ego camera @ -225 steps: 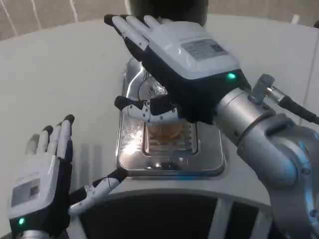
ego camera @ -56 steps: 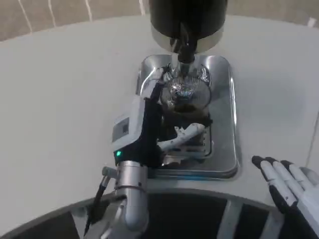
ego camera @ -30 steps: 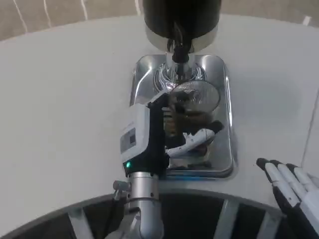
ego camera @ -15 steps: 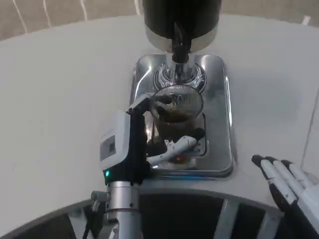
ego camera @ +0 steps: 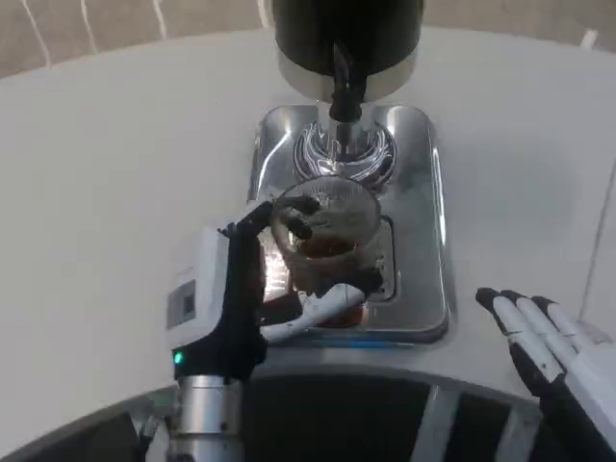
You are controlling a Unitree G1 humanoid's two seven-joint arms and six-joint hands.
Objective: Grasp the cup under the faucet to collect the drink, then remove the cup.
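In the head view, the left hand (ego camera: 226, 303) is wrapping its fingers (ego camera: 289, 207) around the clear cup (ego camera: 322, 241) — dark drink is sitting in it — and is holding it above the front part of the shiny drip tray (ego camera: 428, 231), forward of the faucet (ego camera: 345, 89) of the black dispenser (ego camera: 346, 34). White table (ego camera: 106, 192) is lying open to the left and right of the tray, while the right hand (ego camera: 549, 351) is hovering over the table's near edge, well apart from the cup, fingers spread and holding nothing.
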